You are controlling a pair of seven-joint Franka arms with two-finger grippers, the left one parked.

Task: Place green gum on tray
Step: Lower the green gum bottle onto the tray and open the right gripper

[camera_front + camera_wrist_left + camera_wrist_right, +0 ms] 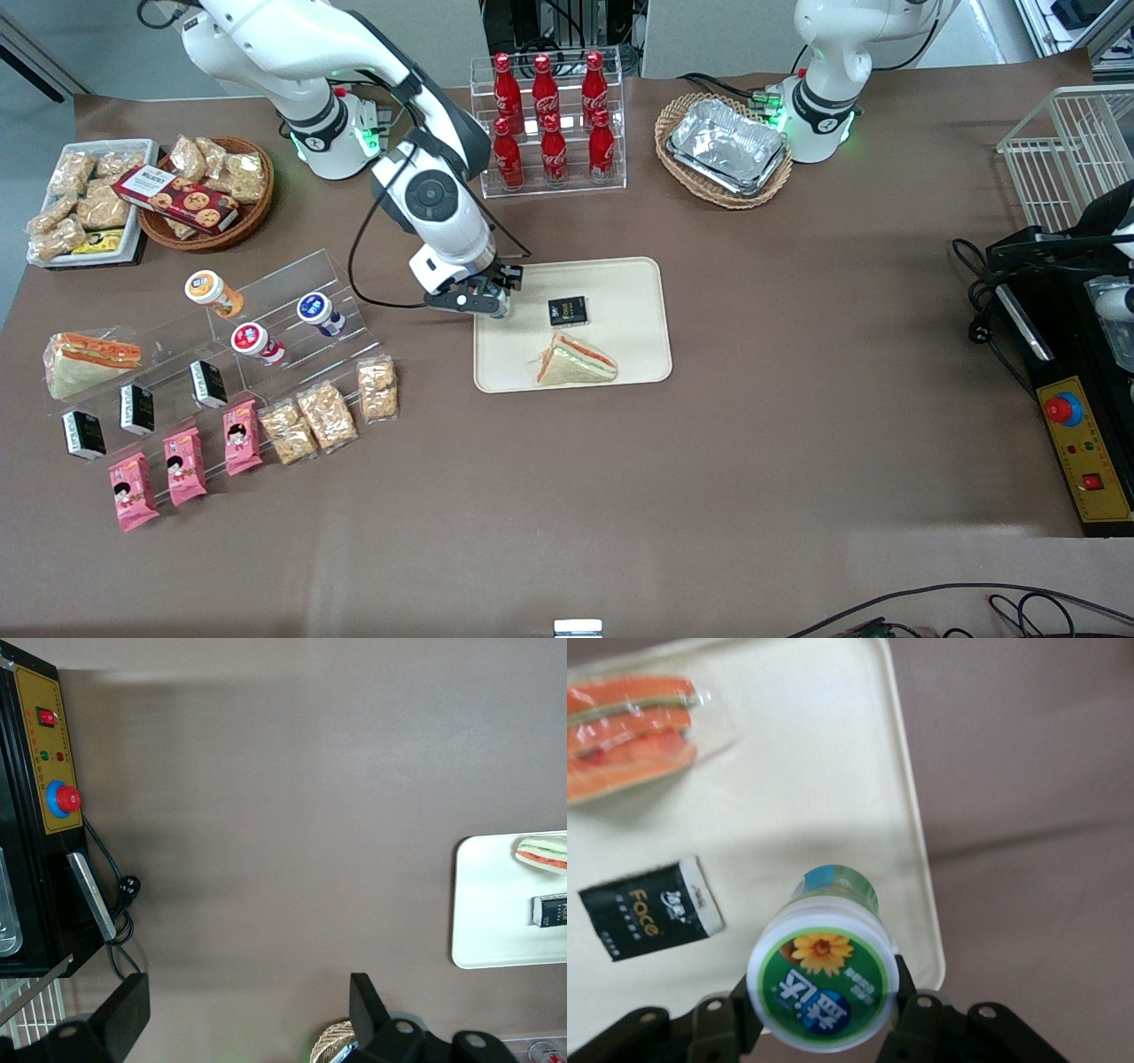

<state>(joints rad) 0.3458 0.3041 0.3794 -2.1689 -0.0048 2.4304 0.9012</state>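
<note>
Gripper (822, 1005): fingers clamped on the green gum (821, 979), held over the tray (620, 292) just inside its rim at the working arm's end. On tray: black packet (567, 310) near, sandwich (574, 361) nearer the front camera; bare surface between.

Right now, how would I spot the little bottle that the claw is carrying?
Find the cream tray in the middle of the brown table. At the tray's edge toward the working arm, the claw is shut on the green gum. Its white lid carries a round green label with a yellow flower, unlike the orange, red and blue bottles on the clear rack.
</note>
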